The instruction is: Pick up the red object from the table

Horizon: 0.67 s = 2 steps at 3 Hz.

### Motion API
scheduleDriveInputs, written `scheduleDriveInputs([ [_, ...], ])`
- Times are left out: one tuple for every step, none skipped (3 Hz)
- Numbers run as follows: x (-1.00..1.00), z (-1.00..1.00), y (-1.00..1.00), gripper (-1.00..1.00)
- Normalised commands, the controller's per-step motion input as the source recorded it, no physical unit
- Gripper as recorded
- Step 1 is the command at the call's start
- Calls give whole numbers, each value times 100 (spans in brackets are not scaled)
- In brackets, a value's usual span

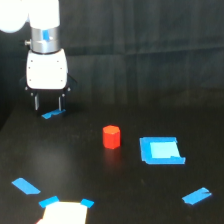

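The red object is a small red-orange stubby block standing on the black table, near the middle of the exterior view. My gripper hangs from the white arm at the upper left, well to the left of and behind the block. Its two dark fingers point down with a gap between them and nothing in it. The fingertips hover just above a blue tape strip.
A flat blue square patch lies just right of the block. Blue tape strips lie at the front left and front right. A bright white sheet with blue corners sits at the front edge.
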Motion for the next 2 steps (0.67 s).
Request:
scheduleDriveInputs([
  [89, -100, -100, 100],
  [88, -84, -73, 98],
])
